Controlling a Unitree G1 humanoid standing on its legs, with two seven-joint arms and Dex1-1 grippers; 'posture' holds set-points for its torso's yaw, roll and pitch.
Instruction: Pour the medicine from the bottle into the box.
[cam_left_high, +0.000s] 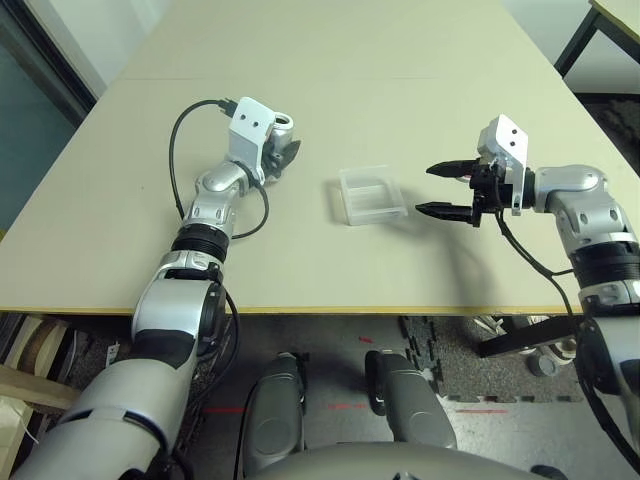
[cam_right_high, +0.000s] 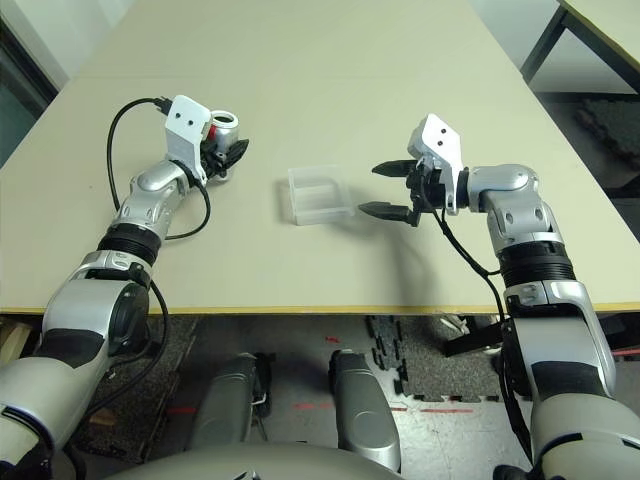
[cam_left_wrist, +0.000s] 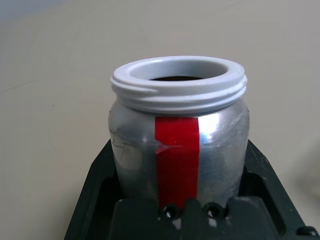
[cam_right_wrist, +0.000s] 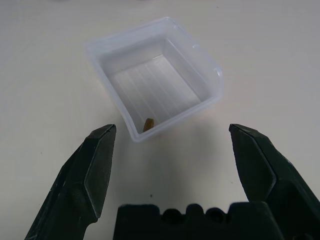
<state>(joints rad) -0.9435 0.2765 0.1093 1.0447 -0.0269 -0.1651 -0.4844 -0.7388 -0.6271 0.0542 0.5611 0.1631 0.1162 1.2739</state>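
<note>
The left tool is clamping the silvery bottle upright by its body, a sound place; smooth metal is probably feeling light, stiff, slightly slippery. The right tool is standing apart beside the thin plastic box on the bench.

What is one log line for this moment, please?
left pincer: shut on upright bottle | right pincer: open | box: small brown piece inside

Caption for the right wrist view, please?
Open right gripper facing a clear plastic box with one small brown piece inside.
</note>
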